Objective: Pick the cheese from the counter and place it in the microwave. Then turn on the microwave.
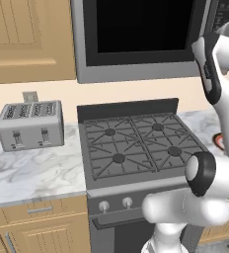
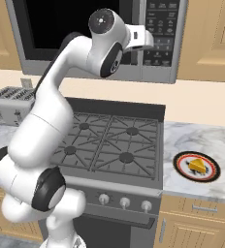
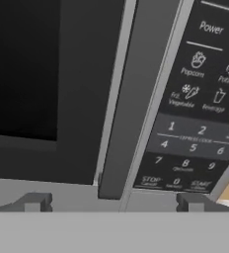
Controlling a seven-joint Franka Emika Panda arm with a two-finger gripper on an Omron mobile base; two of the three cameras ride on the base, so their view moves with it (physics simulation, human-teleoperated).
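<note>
Gripper (image 3: 114, 201), spread, faces microwave (image 3: 136, 99); cheese (image 2: 198, 165) wedge tip points right.

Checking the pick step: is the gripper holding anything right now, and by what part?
Nothing. The gripper is open and empty at the microwave; the cheese sits on the plate.

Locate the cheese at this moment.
In the right base view the cheese sits on a red-rimmed plate on the counter, right of the stove.
</note>
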